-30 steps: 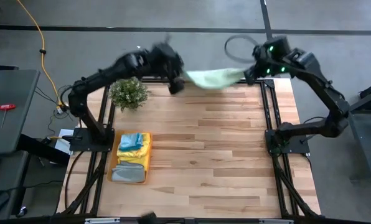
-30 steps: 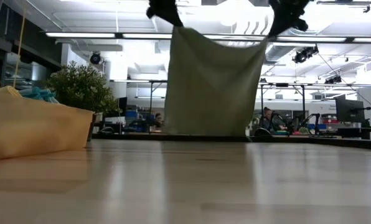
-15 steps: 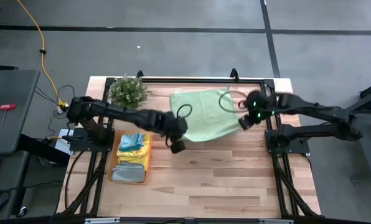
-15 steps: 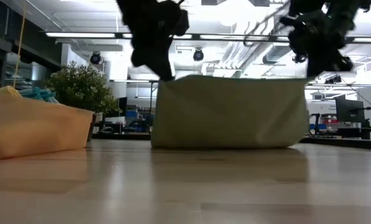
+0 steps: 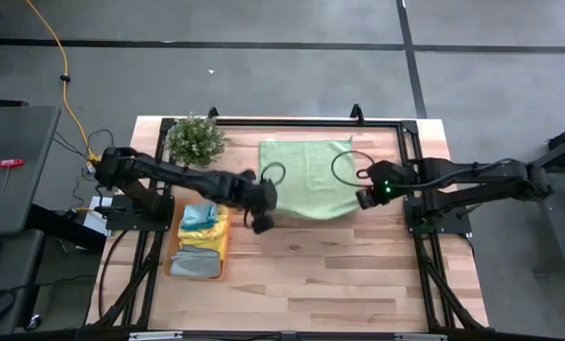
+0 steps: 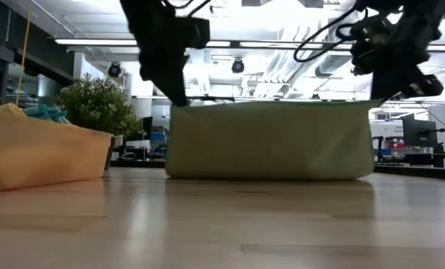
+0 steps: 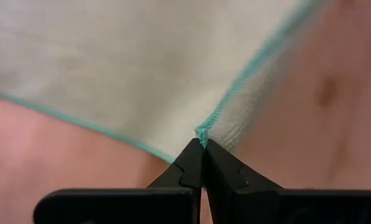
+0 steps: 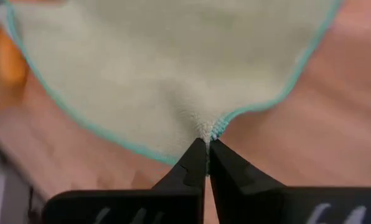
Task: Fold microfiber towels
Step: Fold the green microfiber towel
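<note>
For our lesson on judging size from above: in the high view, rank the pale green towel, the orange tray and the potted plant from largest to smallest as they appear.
1. Pale green towel, spread on the table
2. Orange tray, partly covered by folded towels
3. Potted plant

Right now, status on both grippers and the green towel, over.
Left gripper and right gripper each shut on a near corner of the pale green towel. Its far part lies on the table, near edge raised. Plant and tray stand clear.
</note>
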Controlling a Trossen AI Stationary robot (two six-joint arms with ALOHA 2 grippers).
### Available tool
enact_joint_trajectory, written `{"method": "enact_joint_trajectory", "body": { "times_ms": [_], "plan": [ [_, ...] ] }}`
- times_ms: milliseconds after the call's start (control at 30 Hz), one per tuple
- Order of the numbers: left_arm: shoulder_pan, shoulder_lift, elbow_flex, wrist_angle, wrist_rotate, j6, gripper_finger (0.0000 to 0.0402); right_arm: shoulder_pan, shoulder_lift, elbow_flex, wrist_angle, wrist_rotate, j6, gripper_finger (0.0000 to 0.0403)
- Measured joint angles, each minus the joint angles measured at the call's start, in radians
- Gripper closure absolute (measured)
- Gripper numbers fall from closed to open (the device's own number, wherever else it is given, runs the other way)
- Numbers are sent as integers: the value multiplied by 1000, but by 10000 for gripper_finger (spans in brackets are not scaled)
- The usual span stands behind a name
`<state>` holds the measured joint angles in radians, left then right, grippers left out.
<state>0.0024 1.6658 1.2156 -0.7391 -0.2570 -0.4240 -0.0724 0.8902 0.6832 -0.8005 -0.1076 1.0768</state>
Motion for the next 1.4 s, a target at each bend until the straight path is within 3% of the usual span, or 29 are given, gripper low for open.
{"method": "enact_joint_trajectory", "body": {
  "times_ms": [167, 400, 867, 1200, 1400],
  "plan": [
    [131, -16, 0, 10, -87, 34, 401, -104, 0, -4, 3, 137, -28, 403],
    [294, 15, 0, 64, -85, 109, 401, -269, 39, -29, 63, 268, -134, 403],
    [392, 135, -1, 157, -199, 53, 401, -468, 363, -32, 409, 274, -310, 403],
    [417, 197, -1, 190, -268, -34, 401, -556, 465, -32, 480, 238, -292, 403],
    [419, 197, -1, 204, -365, -45, 401, -581, 472, -32, 540, 238, -282, 403]
  ]
}}
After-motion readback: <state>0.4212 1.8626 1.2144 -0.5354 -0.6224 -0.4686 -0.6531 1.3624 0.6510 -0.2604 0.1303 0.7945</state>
